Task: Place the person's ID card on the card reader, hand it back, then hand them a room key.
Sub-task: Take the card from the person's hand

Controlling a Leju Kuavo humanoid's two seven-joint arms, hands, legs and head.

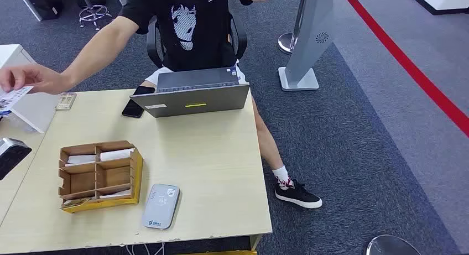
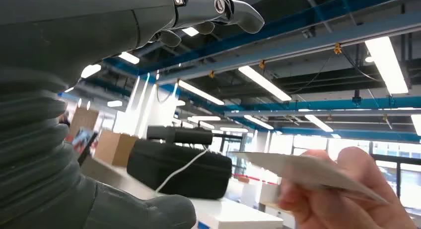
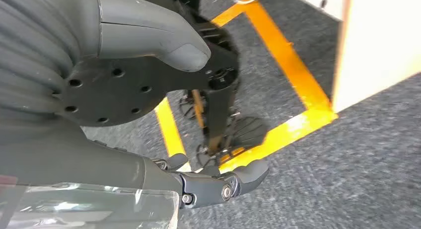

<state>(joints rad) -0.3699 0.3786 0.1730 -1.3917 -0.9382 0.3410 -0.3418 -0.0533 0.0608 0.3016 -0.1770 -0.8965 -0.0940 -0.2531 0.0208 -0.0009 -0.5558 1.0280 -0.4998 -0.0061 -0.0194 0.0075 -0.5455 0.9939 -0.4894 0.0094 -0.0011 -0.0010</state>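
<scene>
While the person's hand (image 1: pixel 30 78) offers the thin white ID card (image 2: pixel 308 174) beyond the table's left edge, the left hand (image 2: pixel 149 20) waits nearer, fingers spread, empty; the right hand (image 3: pixel 149 139) hangs open.

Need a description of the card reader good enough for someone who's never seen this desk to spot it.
Start at the light wooden table and go to its near edge, opposite the seated person. The card reader lies flat there, just right of the compartmented cardboard box. It is the only grey, rounded slab with a wireless symbol on top; the laptop and black phone sit at the far edge.
</scene>
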